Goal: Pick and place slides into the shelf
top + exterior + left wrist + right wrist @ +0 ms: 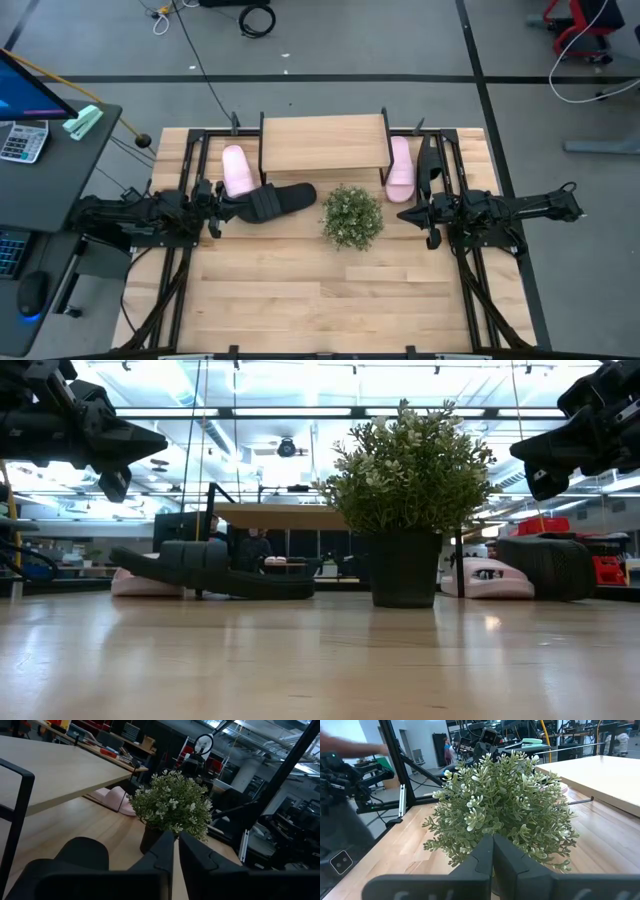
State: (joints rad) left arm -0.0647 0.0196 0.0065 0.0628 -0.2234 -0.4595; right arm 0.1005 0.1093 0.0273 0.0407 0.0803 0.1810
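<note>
The shelf [325, 143] stands at the table's far middle. One pink slide [238, 170] lies sole-down just left of the shelf's left legs. A black slide [278, 200] lies slantwise in front of it. A second pink slide [400, 168] lies right of the shelf's right legs, with a second black slide [428, 165] beside it. My left gripper [222, 208] hangs shut, level, well above the near black slide's end [215, 570]. My right gripper [403, 214] hangs shut, level, right of the plant.
A potted green plant [352, 215] stands in the table's middle, between the two grippers and in front of the shelf. The near half of the slatted tabletop [320, 300] lies bare. A desk with a keyboard and calculator [22, 140] stands off the table's left.
</note>
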